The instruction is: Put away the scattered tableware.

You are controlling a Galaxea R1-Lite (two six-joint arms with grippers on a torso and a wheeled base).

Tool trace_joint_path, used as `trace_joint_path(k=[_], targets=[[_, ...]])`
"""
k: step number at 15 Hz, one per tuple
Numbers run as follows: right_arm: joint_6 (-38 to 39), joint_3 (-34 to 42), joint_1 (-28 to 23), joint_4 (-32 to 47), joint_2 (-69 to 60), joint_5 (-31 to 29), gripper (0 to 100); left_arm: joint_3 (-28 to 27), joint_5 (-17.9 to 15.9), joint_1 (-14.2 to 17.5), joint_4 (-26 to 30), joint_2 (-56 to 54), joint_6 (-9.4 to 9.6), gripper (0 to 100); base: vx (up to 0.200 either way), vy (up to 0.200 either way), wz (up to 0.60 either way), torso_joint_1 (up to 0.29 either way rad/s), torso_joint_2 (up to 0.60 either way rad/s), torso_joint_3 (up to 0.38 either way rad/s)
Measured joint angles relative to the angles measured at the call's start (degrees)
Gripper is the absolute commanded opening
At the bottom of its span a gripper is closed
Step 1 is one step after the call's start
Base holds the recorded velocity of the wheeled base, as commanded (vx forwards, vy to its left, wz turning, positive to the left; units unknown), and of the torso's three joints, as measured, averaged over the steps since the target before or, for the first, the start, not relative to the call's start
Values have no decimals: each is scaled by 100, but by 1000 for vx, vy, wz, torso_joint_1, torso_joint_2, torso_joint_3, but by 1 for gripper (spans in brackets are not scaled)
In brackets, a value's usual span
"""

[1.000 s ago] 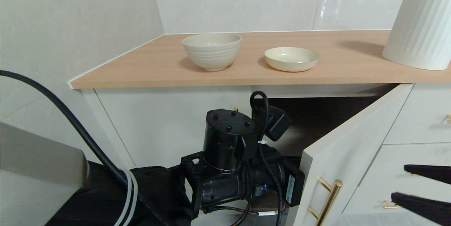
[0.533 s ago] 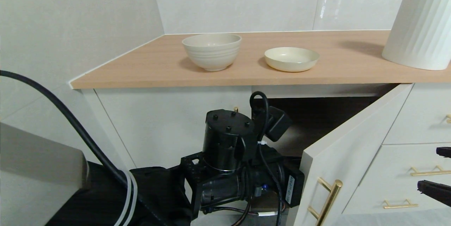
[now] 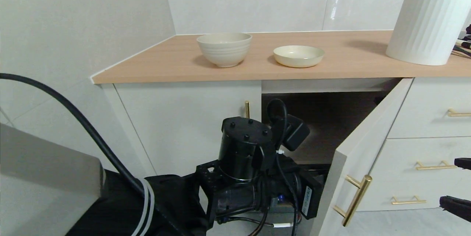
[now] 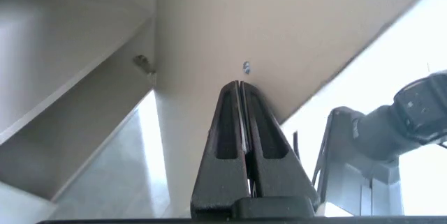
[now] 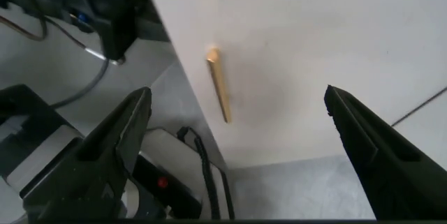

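Under the counter [image 3: 176,63], the clenched, empty left gripper [image 4: 241,91] sits by the cabinet door [image 3: 364,147], which the splayed right gripper [image 5: 234,112] could slam onto it.

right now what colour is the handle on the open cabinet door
The handle is gold, seen best in the head view.

1. The head camera looked forward and down at the table [image 3: 257,72] and open cabinet door [image 3: 368,144].
2. The left wrist camera looked along its hand [image 4: 241,88] at nearby panels [image 4: 209,21].
3. The right wrist camera closely faced that door's gold handle [image 5: 218,84], shared with the head view.
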Motion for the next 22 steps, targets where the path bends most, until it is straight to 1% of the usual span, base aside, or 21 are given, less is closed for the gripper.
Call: trace_joint_path(k=[1, 3, 4, 6, 7, 10, 11, 12, 14, 18, 19, 21, 22], targets=[[0, -9, 0, -17, -13, 5, 100, -115, -2, -2, 2, 99, -27, 0, 0, 0, 0, 0, 0, 0], [0, -33, 0, -13, -80, 5, 100, -360, 13, 12, 83, 262, -221, 0, 0, 0, 0, 0, 0, 0], [2, -67, 0, -20, -124, 35, 100, -457, 9, -11, 226, 308, -235, 0, 0, 0, 0, 0, 0, 0], [33, -144, 0, -17, -240, 129, 100, -652, 16, -118, 635, 312, -238, 0, 0, 0, 0, 0, 0, 0], [41, -190, 0, -11, -301, 140, 100, -740, 22, -197, 934, 279, -240, 0, 0, 0, 0, 0, 0, 0], [44, -321, -9, 0, -468, 143, 100, -1204, 38, -518, 1545, 188, -245, 0, 0, 0, 0, 0, 0, 0], [44, -372, -9, -2, -524, 143, 100, -1408, 93, -664, 1727, 188, -246, 0, 0, 0, 0, 0, 0, 0], [44, -404, -15, 2, -579, 143, 100, -1565, 191, -800, 1842, 207, -245, 0, 0, 0, 0, 0, 0, 0], [49, -474, -24, 2, -669, 143, 100, -1785, 271, -979, 1952, 284, -245, 0, 0, 0, 0, 0, 0, 0], [50, -540, -63, 0, -786, 143, 100, -2348, 276, -1240, 2061, 621, -249, 0, 0, 0, 0, 0, 0, 0], [50, -540, -67, 0, -813, 143, 100, -2573, 273, -1318, 2061, 747, -282, 0, 0, 0, 0, 0, 0, 0], [50, -544, -72, 0, -841, 143, 100, -3076, 271, -1612, 2061, 995, -539, 0, 0, 0, 0, 0, 0, 0], [52, -544, -74, 0, -848, 143, 100, -3185, 268, -1709, 2061, 1058, -680, 0, 0, 0, 0, 0, 0, 0]])
